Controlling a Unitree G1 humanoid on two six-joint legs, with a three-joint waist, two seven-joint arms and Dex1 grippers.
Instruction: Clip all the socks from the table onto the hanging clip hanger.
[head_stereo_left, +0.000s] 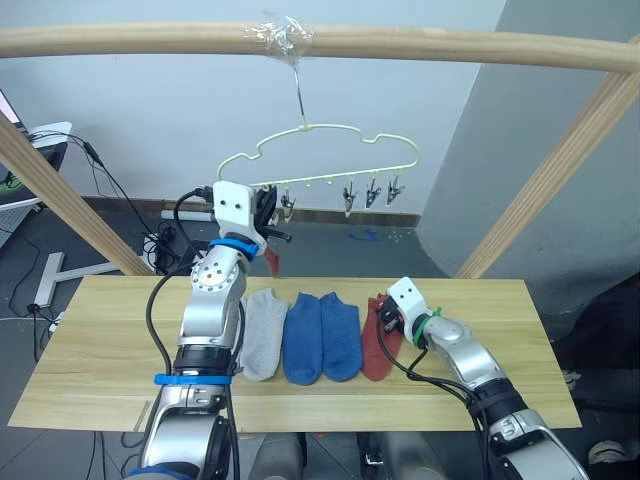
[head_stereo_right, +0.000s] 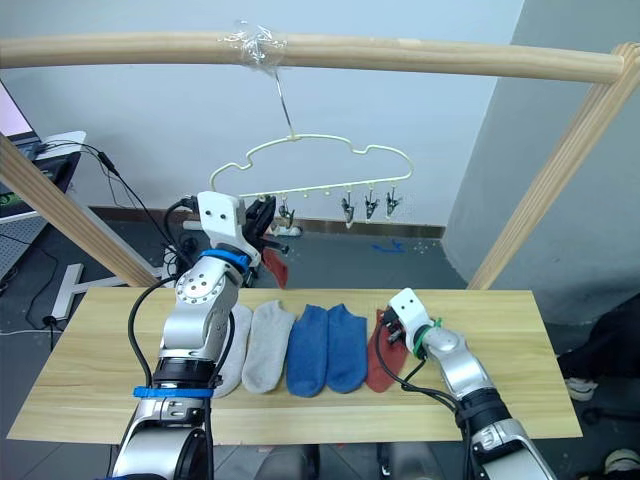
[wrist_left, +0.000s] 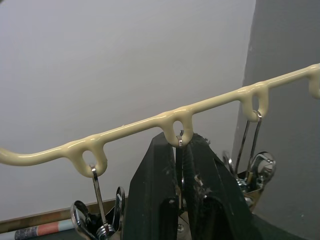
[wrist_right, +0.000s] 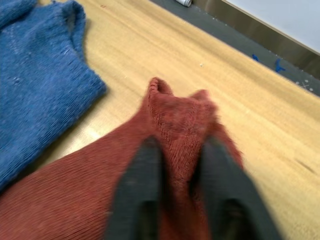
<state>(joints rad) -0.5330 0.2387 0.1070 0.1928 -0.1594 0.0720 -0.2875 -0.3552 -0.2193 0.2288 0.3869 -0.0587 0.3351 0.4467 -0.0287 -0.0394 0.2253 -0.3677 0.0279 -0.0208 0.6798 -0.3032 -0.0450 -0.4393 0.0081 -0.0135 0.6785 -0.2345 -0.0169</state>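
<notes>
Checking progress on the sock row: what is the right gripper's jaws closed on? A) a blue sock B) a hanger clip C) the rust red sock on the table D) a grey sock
C: the right gripper pinches a raised fold of the rust red sock lying on the table.

Bare counter (head_stereo_left: 90, 350) at 9 o'clock of the sock row, and another bare patch at 3 o'clock past the rust red sock (head_stereo_left: 378, 340). Socks lie side by side, a gap between some of them. Clip hanger (head_stereo_left: 320, 160) hangs under the top pole (head_stereo_left: 450, 45); slanted poles (head_stereo_left: 540, 180) fence both sides. Left gripper (head_stereo_right: 262, 225) blocks the hanger's 9 o'clock clips; the three 3 o'clock clips (head_stereo_left: 370, 192) hang free.
</notes>
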